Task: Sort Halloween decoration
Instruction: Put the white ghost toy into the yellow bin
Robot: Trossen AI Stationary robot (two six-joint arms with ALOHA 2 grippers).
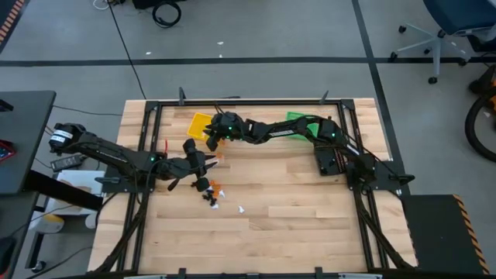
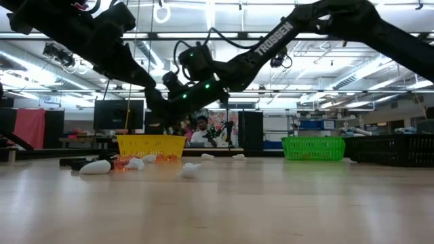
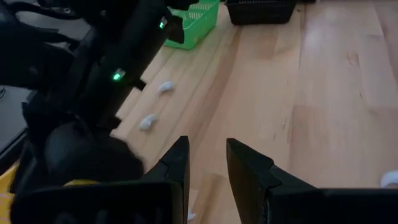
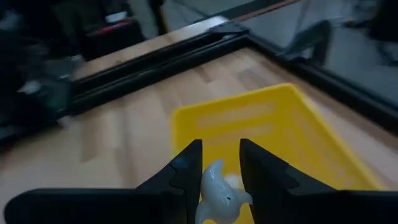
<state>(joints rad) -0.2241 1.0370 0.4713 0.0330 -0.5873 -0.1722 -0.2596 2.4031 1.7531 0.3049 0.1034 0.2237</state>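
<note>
Currently the right gripper hangs over the yellow bin, clenched on a small white trinket pinched between its fingers; from above that gripper sits just past the bin's near edge, at about 11 o'clock of table centre. The yellow bin stands at the table's far edge, close to the black frame rail; the green bin is at about 1 o'clock, also against the far rail, and the black bin is beside it at 2 to 3 o'clock. The left gripper is at 9 to 10 o'clock of centre, fingers parted with bare wood showing between them, nothing held. The rest of the Halloween decoration lies in a loose cluster at about 8 to 9 o'clock of centre, white, orange and black pieces, just beside the left gripper; one white piece lies apart toward 6 o'clock. Two more white pieces lie on the wood near the green bin in the left wrist view. Open room: near-right part of the table and the whole 4 to 6 o'clock sector are bare wood. Writing: "TROSSEN" in white on the arm in the low view.
</note>
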